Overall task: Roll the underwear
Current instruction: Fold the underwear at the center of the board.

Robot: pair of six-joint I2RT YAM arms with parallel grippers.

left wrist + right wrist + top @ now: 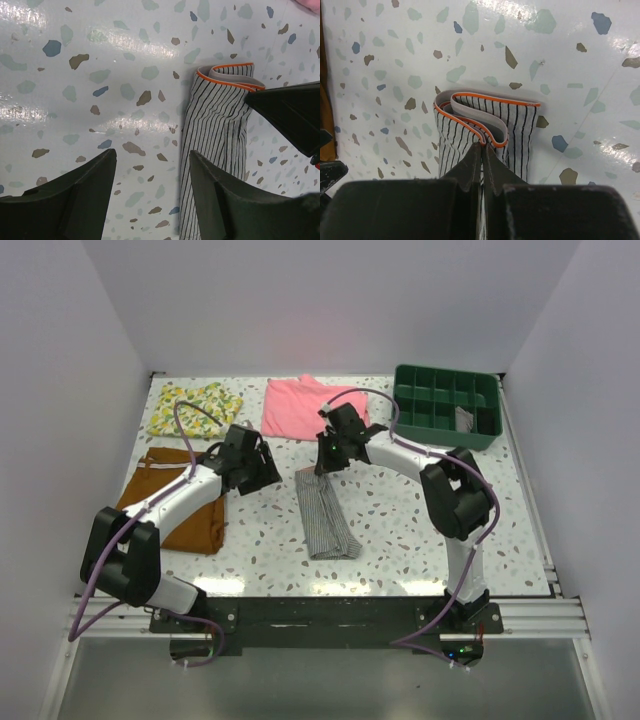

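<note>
The underwear point(326, 518) lies on the speckled surface point(400, 530), on the arm-base side of the pink garment point(303, 406) and a little apart from it. It is folded into a long narrow strip of grey-and-white stripes. Its orange-edged waistband end points toward the pink garment.

My right pincer point(319, 470) is down on that waistband end, the end of the strip closest to the pink garment. In the right wrist view the right pincer point(483, 149) has its tips pressed together right where the orange edge curls into a small loop on the underwear point(485, 117). I cannot tell whether any fabric is caught between them.

My left pincer point(262, 472) sits to the left of the pink garment's near edge, a bit closer to the bases. Its wrist view shows the left pincer point(152, 156) spread, with bare speckled surface between the two fingers. The underwear point(217, 117) runs just beside its right finger, and nothing is held.

A green divided tray point(446, 406) stands to the right of the pink garment. A yellow floral cloth point(195, 410) lies to its left. The brown shorts point(180, 502) lie to its left as well, nearer the bases, partly under my left arm.
</note>
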